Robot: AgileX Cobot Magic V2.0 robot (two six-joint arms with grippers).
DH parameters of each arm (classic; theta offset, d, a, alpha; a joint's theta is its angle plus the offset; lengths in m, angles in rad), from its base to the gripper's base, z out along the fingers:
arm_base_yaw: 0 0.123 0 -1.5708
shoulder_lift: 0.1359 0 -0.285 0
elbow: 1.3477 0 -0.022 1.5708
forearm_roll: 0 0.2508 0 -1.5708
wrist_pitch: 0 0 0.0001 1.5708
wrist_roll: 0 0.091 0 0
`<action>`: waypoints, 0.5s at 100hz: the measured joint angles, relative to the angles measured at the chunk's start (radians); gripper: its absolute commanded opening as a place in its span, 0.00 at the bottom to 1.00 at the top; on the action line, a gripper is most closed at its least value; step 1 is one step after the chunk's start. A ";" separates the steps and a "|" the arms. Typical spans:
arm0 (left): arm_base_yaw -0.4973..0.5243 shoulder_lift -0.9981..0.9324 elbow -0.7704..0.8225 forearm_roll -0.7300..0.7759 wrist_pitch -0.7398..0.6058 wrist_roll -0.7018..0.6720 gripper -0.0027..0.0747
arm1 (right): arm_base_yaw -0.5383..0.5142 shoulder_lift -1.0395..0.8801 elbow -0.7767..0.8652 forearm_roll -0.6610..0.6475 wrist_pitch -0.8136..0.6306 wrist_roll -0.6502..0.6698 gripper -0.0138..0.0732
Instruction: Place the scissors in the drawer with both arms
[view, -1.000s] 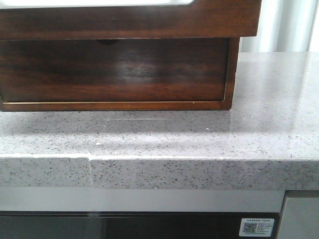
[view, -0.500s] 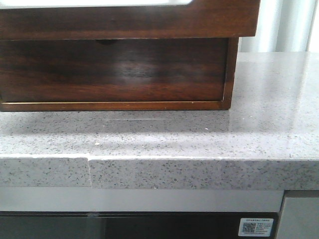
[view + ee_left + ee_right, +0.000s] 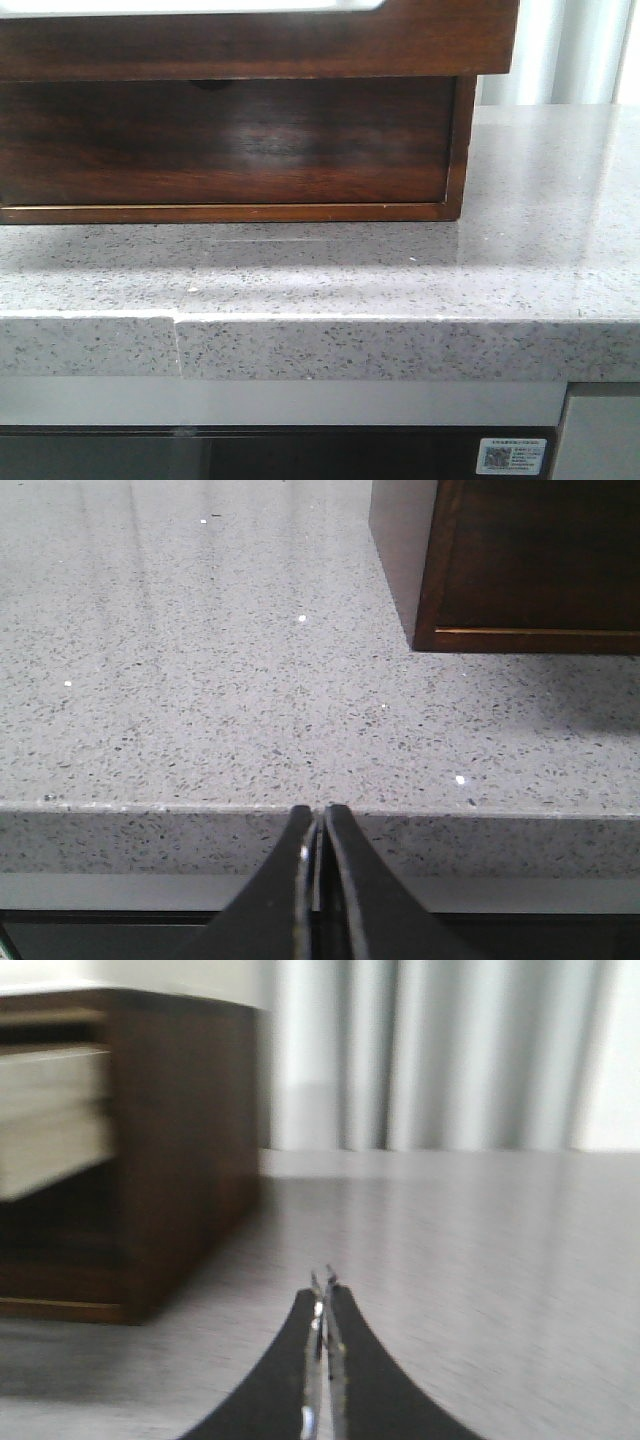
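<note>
The scissors are not in view. The drawer [image 3: 250, 45] is a wide dark reddish-brown front across the top of the front view, standing out over the chest, with a strip of whitish lining above it. Its pale side [image 3: 50, 1110] shows in the right wrist view. My left gripper [image 3: 319, 810] is shut and empty, level with the counter's front edge, with the chest's corner [image 3: 540, 560] ahead of it. My right gripper [image 3: 323, 1288] is shut above the counter, beside the chest's side [image 3: 180, 1140]. Neither gripper shows in the front view.
The wooden chest [image 3: 230, 140] stands on a grey speckled stone counter [image 3: 400, 270]; its lower, taller drawer front has a half-round notch [image 3: 210, 85]. The counter's front edge has a seam [image 3: 176, 345]. White curtains [image 3: 430, 1050] hang behind the counter.
The whole front view has shifted a few pixels to the left. Nothing else has visibly changed.
</note>
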 measured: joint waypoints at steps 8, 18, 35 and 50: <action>0.000 0.000 0.000 0.000 0.000 0.000 0.01 | -0.119 -0.002 0.000 -0.004 0.052 0.009 0.10; 0.000 0.000 0.000 0.000 0.000 0.000 0.01 | -0.202 -0.009 0.000 -0.007 0.152 0.015 0.10; 0.000 0.000 0.000 0.000 0.000 0.000 0.01 | -0.218 -0.009 0.000 -0.010 0.300 0.018 0.10; 0.000 0.000 0.000 0.000 0.000 0.000 0.01 | -0.218 -0.009 0.000 -0.012 0.345 0.009 0.10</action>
